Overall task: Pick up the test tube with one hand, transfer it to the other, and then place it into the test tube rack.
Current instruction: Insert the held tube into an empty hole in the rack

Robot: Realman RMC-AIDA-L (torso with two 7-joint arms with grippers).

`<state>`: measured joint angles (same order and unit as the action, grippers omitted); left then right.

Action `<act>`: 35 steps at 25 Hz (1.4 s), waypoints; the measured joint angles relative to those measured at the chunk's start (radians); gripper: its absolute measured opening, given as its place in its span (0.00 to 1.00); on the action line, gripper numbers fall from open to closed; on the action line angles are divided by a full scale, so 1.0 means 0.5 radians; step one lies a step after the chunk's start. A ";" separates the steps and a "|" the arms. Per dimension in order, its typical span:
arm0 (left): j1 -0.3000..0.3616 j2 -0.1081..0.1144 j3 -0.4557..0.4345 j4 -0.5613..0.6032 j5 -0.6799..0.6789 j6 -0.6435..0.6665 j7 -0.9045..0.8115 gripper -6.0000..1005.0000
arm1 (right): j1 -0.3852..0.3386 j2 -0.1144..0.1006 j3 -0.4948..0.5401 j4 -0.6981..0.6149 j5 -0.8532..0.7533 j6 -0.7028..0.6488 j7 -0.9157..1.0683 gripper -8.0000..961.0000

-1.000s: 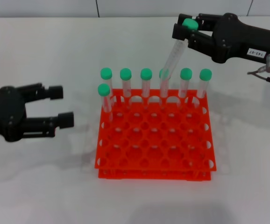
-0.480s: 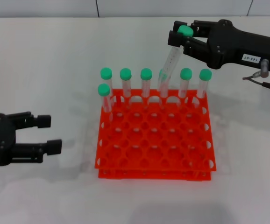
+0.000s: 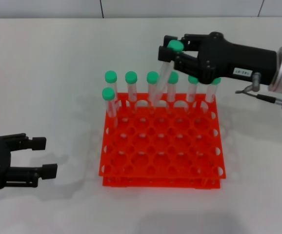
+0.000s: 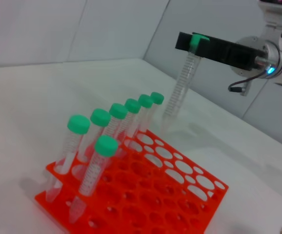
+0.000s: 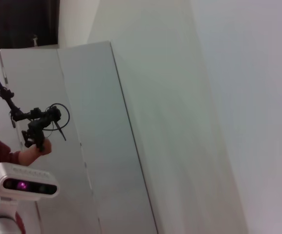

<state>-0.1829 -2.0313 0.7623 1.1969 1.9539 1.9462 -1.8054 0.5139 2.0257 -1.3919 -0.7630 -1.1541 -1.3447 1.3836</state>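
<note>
At the far left, low over the white table (image 3: 43,73), the left gripper (image 3: 44,156) sits idle with its two fingers spread wide and nothing between them, well apart from everything else.

To its right stands the test tube rack (image 3: 161,146), orange-red, two tiers of round holes. Six green-capped tubes (image 3: 152,87) stand upright along the rack's far row, and a seventh tube (image 3: 110,103) sits one row nearer at the left end. The remaining holes show open.

Above the far row, the right gripper (image 3: 169,52) reaches in from the right, its white sticker showing on the black body. Its fingers are clamped on the green cap of the test tube (image 3: 161,78), which hangs below the fingertips, tilted with the rounded tip down and toward the left. In the head view the tip overlaps the standing tubes of the far row; the left wrist view (image 4: 178,87) shows it clear above the rack and beyond that row. Those upright capped tubes stand directly beneath and beside the held one.
</note>
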 joint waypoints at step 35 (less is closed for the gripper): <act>-0.009 0.009 -0.050 -0.067 0.018 0.001 0.071 0.87 | 0.097 0.004 -0.727 -0.001 0.505 0.628 -0.296 0.28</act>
<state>-0.1874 -2.0270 0.7372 1.1636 1.9630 1.9466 -1.7699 0.5623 2.0277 -1.7554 -0.7637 -0.9018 -1.0309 1.2357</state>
